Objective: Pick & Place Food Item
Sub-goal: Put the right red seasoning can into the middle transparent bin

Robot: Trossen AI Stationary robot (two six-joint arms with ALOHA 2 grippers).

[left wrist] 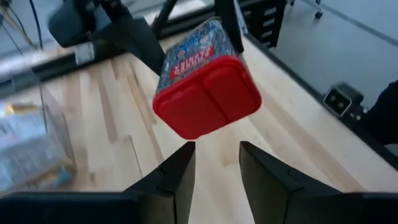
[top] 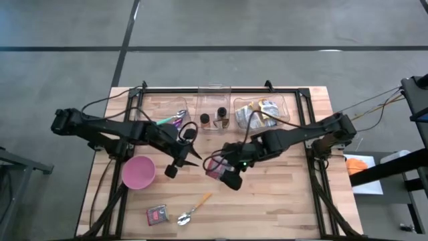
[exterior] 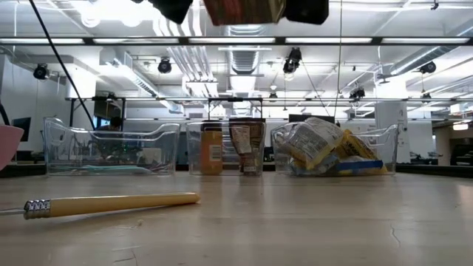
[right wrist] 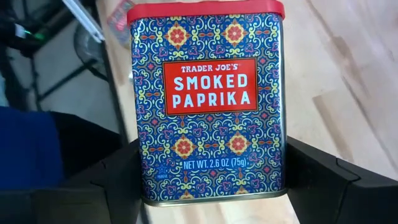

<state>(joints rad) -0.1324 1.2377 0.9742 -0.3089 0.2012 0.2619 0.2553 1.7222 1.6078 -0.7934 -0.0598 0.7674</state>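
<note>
My right fingers (right wrist: 211, 186) pinch the paprika tin (right wrist: 208, 102) by its sides, holding it in the air above the middle of the worktop (top: 281, 194), red lid toward my left arm. My left fingers (left wrist: 214, 177) stand slightly apart with nothing between them, just short of the tin's lid.

Worktop: pale wood planks inside a black frame. On it lie a pink bowl (top: 138, 172), a spoon (top: 194, 209) with a yellow handle and a small red packet (top: 157, 215). Three clear bins (top: 215, 110) line the far edge; the middle one holds jars, the right one bagged food.

Room: grey floor around the worktop; ceiling with strip lights, ducts and hanging cameras beyond it.
</note>
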